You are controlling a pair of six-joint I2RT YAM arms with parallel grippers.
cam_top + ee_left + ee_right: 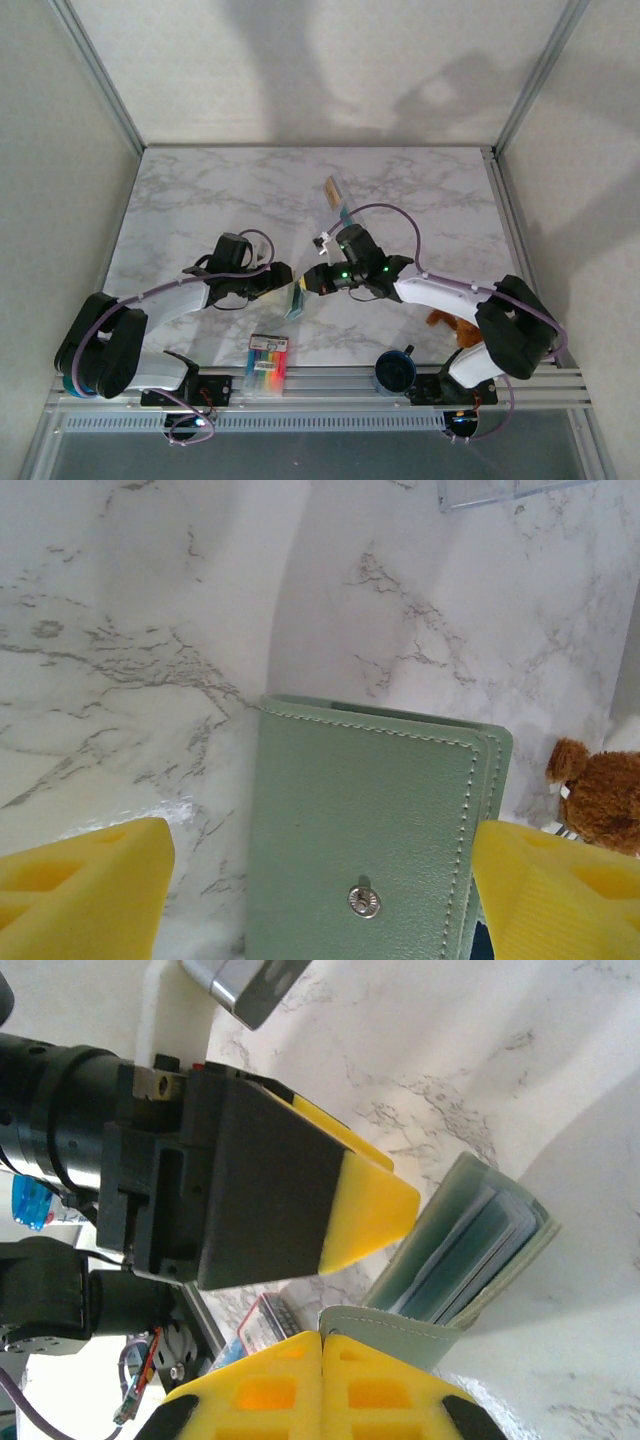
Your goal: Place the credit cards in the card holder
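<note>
Your left gripper [320,890] straddles the upright card holder [370,810], jaws spread wide, probably to steady it on the tabletop [200,200]. Your right gripper [322,1380], jaws closed together, meets its flap, likely exposing a slot. Two credit cards [332,188] lie beyond.

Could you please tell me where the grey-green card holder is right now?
Seen from above, the grey-green folding card holder sits mid-table between the left pincer and right pincer, just beyond the multicoloured marker pack.
</note>
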